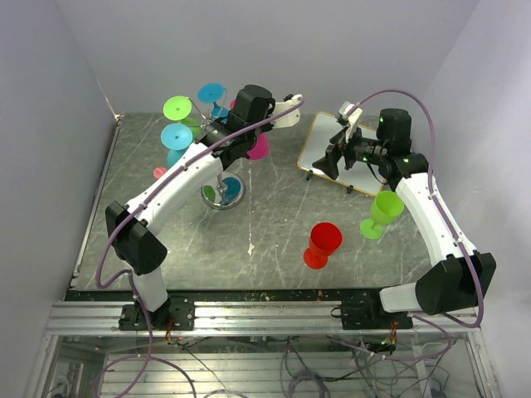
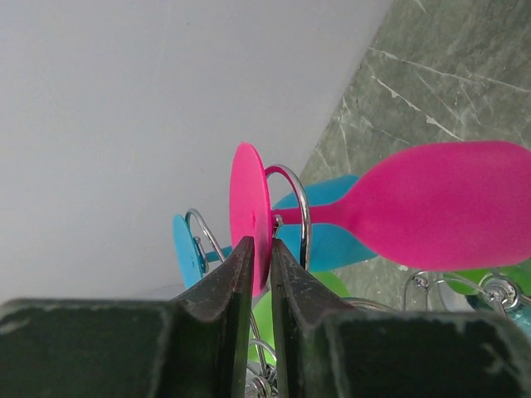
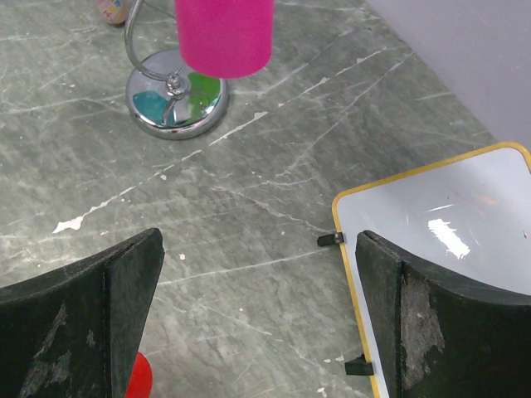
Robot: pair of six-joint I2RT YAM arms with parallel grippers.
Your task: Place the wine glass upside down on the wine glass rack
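wine glass rack point(image 3: 176, 104): shiny chromed metal wire | pink wine glass point(image 2: 448, 203): smooth matt plastic | table point(image 3: 274, 166): grey marbled, dull

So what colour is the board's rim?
Yellow; the rim shows best in the right wrist view.

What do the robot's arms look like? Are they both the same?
Yes, twins! The left arm and right arm have white tubes with chunky black joints, and a purple cable loops along each. The left gripper and right gripper have two dark fingers. A green light glows on the right arm.
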